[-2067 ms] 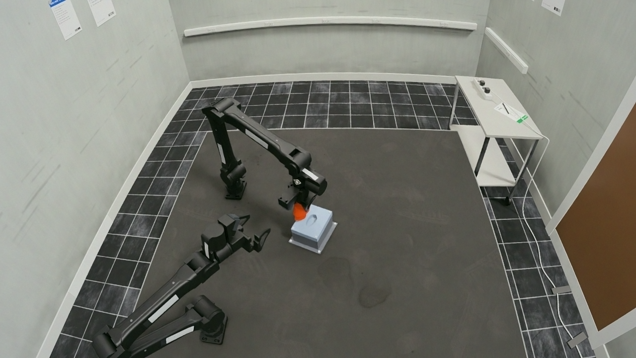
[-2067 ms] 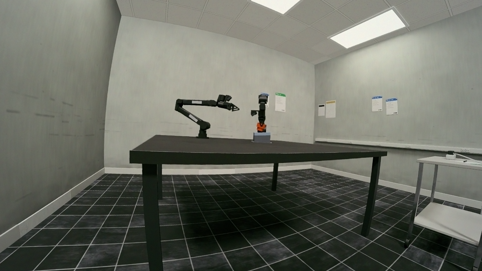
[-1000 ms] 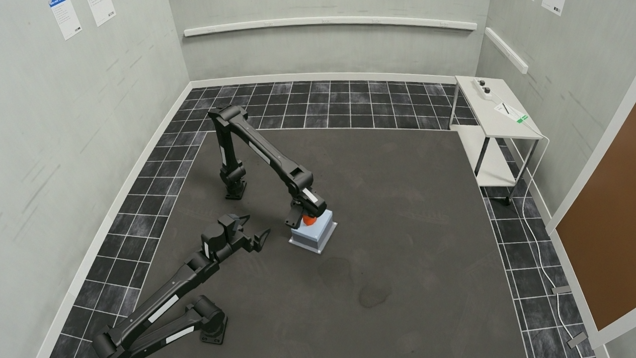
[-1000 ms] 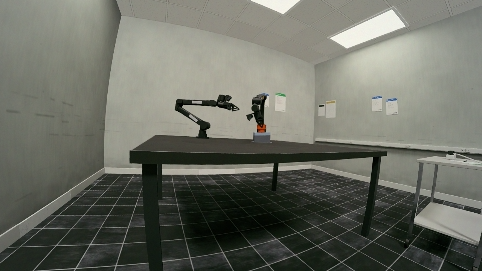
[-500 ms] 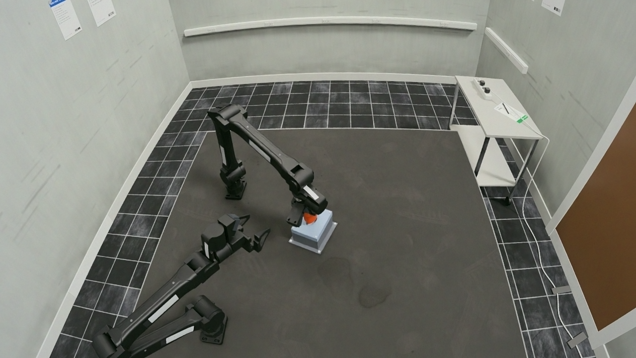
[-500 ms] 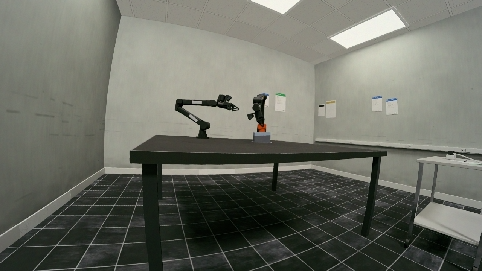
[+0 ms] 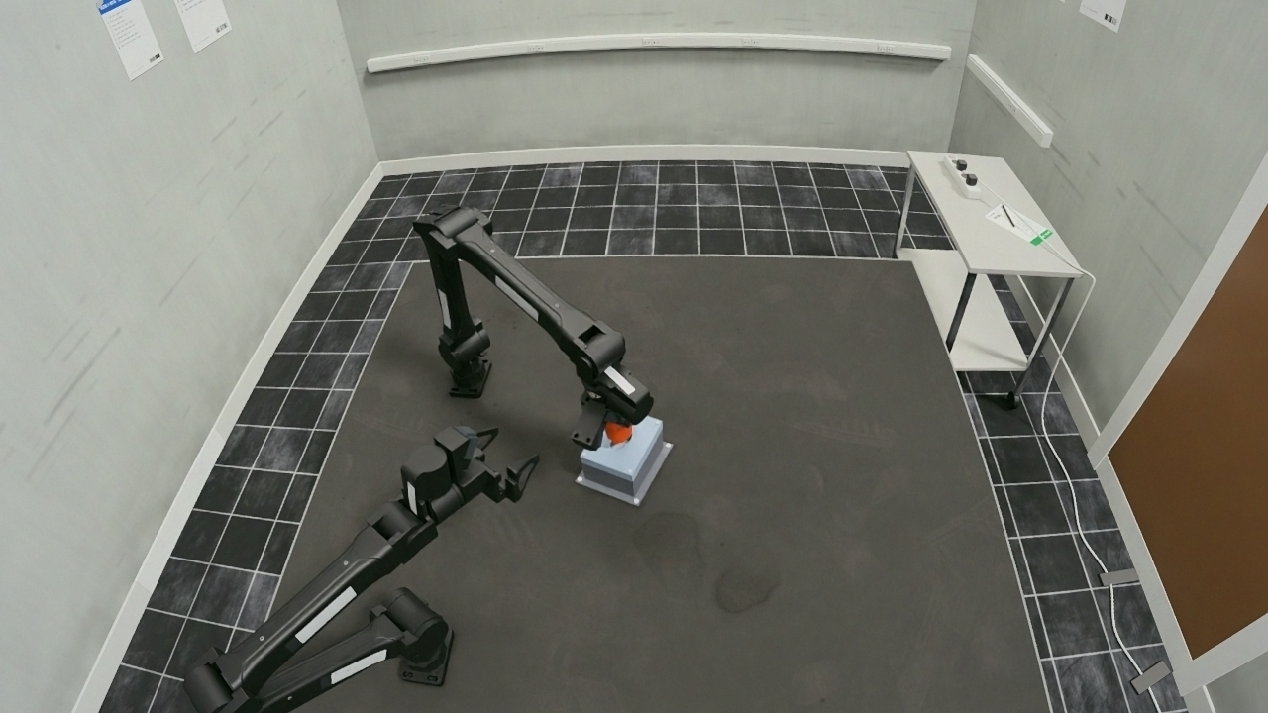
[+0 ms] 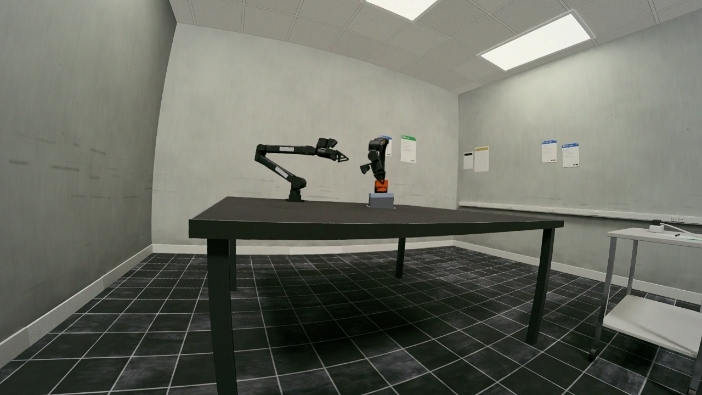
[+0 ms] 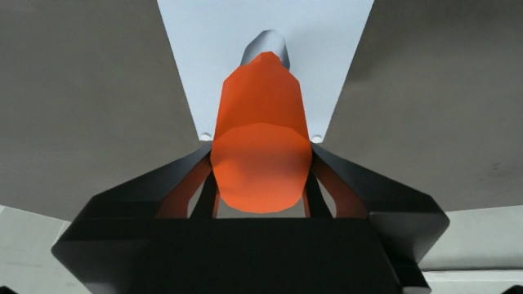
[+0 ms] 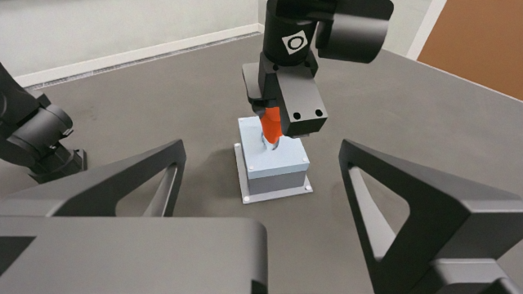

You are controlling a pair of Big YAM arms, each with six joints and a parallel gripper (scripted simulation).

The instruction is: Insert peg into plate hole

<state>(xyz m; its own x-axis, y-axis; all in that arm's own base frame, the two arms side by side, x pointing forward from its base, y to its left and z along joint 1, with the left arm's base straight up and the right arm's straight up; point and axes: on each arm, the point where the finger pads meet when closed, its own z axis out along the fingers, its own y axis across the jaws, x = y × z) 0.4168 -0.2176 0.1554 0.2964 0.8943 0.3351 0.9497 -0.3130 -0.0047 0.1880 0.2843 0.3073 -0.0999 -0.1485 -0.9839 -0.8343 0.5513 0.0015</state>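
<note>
Left wrist view — the left pincer (image 9: 261, 146) grips the orange peg (image 9: 261, 106) (image 7: 617, 433) (image 8: 380, 186) (image 10: 271, 126).

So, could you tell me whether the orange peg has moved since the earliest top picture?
Yes: in the top view, the orange peg moved rightward, from the light blue plate's left edge to its hole.
</note>
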